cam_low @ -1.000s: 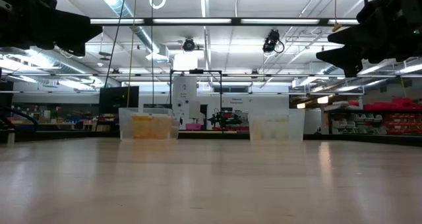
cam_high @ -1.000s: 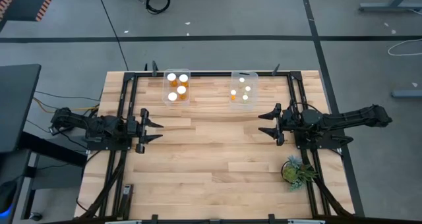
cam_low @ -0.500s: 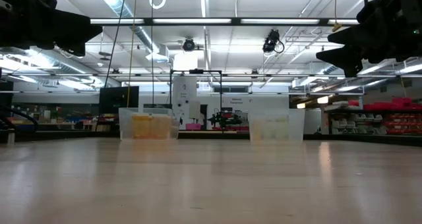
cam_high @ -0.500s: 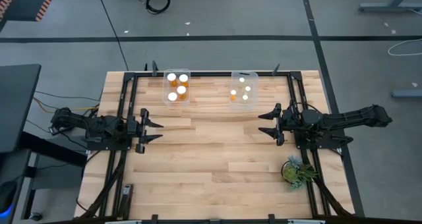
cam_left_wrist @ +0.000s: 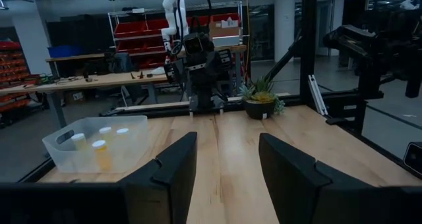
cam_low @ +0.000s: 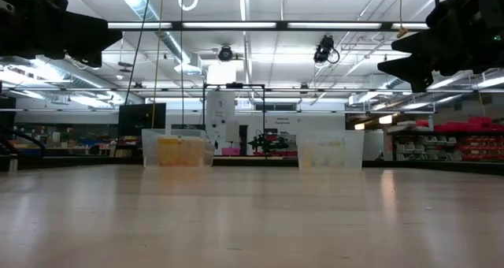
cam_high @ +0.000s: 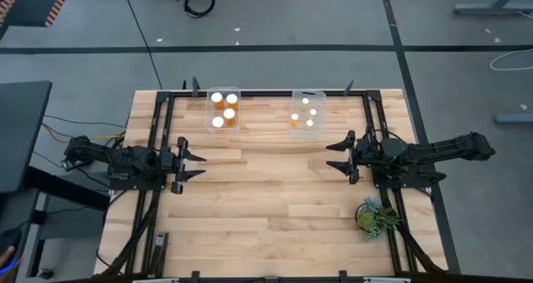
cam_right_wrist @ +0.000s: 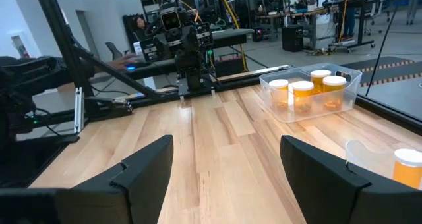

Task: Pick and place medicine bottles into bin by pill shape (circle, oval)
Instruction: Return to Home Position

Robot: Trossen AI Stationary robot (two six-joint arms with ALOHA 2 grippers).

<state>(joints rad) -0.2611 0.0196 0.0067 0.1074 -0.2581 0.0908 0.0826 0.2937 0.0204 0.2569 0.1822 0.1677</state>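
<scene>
Several orange medicine bottles with white caps stand in two clear bins at the table's far edge: wider-capped ones in the left bin, narrower ones in the right bin. The left bin shows in the right wrist view, the right bin in the left wrist view. My left gripper is open and empty at the table's left side, raised above it. My right gripper is open and empty at the right side, also raised.
A small green potted plant stands near the table's right front. Dark frame rails run along the table's edges. Bare wooden tabletop lies between the two grippers. A person sits at a desk beyond the table in the right wrist view.
</scene>
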